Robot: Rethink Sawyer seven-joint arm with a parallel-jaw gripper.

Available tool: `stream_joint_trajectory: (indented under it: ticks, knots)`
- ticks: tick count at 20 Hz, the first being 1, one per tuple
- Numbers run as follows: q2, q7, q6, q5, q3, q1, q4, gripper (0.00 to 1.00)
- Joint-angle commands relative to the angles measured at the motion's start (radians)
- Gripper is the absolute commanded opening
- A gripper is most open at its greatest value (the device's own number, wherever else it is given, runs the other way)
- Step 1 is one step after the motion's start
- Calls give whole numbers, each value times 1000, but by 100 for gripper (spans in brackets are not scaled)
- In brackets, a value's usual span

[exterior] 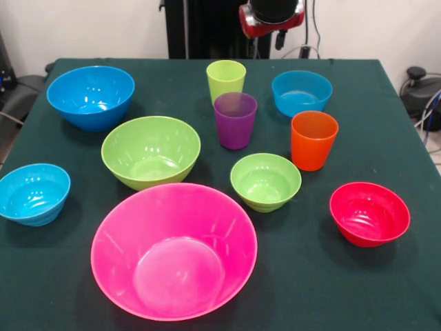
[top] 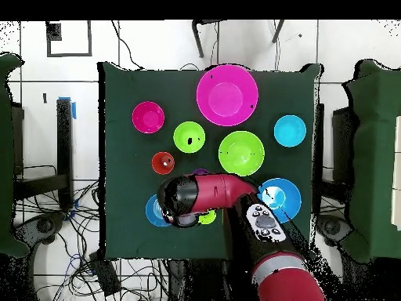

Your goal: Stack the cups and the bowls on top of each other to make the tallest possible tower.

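Observation:
All cups and bowls stand apart on the table; no nested pile shows. The huge pink bowl is nearest the front camera. Behind it are the large green bowl, large blue bowl and small green bowl. Light-blue bowls sit at the left and back right, the small red bowl at the right. The lime cup, purple cup and orange cup stand upright mid-table. My gripper hangs high above the far edge, touching nothing.
The dark green table cloth covers the table. In the overhead view my red arm reaches over the robot's side of the table and hides most of the purple and lime cups and part of one light-blue bowl. Cables lie on the floor.

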Motion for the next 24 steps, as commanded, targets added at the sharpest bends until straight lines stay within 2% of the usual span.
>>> stream_joint_trajectory:
  ticks: [1, 7, 12, 19, 24]
  knots:
    - [16, 52, 62, 17, 36, 4, -98, 100]
    - [40, 41, 84, 12, 41, 11, -127, 100]
    - [90, 17, 71, 2, 49, 1, -163, 100]
    - [140, -14, 114, -4, 59, 5, -230, 100]
    - [144, -22, 133, 1, 61, -4, -238, 100]
